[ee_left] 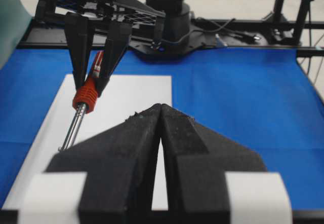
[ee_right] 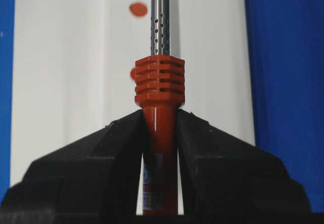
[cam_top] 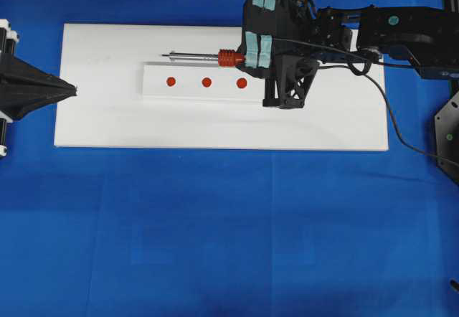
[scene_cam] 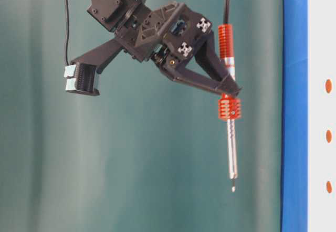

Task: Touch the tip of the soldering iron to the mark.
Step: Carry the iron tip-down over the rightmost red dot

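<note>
- Right gripper (cam_top: 252,51) is pinching the soldering iron (cam_top: 215,57) by its orange-red handle, just behind the ribbed collar. You can see both fingers pressed against it in the right wrist view.
- The iron is held up off the white board (cam_top: 100,116), lying roughly level, silver shaft pointing toward the left arm's side. In the overhead view the tip (cam_top: 164,54) sits just beyond the far edge of the white strip (cam_top: 154,87).
- Three red dots in a row on that strip. The mark (cam_top: 242,83) looks like the one nearest the gripper, a touch bigger than the other two, but honestly it's a close call.
- Left gripper (cam_top: 72,88) is parked at the board's edge with its fingers pressed together, holding nothing.
- Handling guess: light, stiff, pen-like thing, so the handle grip near the collar seems right. The smooth plastic could twist in the fingers, though.
- The black cord (cam_top: 391,116) trails off behind and might tug on it.
- That thin tip looks bendable, so I'd go down gently.
</note>
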Tool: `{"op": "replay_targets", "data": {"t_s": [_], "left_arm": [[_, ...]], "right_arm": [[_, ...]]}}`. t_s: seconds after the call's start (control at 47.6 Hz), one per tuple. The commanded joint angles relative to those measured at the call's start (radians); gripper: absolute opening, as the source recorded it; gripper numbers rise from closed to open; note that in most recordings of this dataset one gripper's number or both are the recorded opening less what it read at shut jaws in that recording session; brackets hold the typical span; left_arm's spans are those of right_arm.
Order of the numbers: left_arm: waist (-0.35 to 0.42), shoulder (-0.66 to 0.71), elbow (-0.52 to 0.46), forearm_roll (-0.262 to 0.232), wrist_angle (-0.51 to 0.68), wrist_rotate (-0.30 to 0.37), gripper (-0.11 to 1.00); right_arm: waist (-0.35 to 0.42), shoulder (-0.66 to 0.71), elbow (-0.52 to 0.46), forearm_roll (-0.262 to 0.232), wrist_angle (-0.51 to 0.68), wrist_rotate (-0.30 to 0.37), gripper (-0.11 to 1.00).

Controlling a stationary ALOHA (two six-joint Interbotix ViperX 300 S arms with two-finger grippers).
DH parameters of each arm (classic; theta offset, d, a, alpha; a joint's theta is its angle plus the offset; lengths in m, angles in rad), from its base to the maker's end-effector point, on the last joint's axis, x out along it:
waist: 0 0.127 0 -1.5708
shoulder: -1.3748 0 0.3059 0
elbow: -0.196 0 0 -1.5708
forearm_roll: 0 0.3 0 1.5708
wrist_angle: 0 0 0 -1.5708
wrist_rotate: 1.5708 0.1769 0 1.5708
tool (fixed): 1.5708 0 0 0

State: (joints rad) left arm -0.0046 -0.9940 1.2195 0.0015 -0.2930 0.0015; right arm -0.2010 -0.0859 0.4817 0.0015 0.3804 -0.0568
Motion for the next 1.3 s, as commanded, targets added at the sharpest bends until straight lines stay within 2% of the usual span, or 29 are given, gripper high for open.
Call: {"op": "replay_targets", "data": {"t_s": [0.0, 0.189, 0.399, 1.281], "left_arm": [[0.000, 0.005, -0.009, 0.002, -0.005, 0.002, 0.00], [-0.002, 0.005, -0.009, 0.002, -0.005, 0.003, 0.00], [-0.002, 0.005, -0.011, 0.002, -0.005, 0.003, 0.00], [-0.002, 0.003, -0.009, 0.002, -0.005, 0.003, 0.00]], "right_arm": [[-0.002, -0.029, -0.035, -0.002, 0.046, -0.002, 0.07], [-0.003, -0.015, -0.060, -0.003, 0.167, 0.003, 0.07], [-0.006, -0.003, -0.078, -0.002, 0.225, 0.011, 0.07], [-0.009, -0.002, -0.078, -0.002, 0.227, 0.011, 0.07]]}}
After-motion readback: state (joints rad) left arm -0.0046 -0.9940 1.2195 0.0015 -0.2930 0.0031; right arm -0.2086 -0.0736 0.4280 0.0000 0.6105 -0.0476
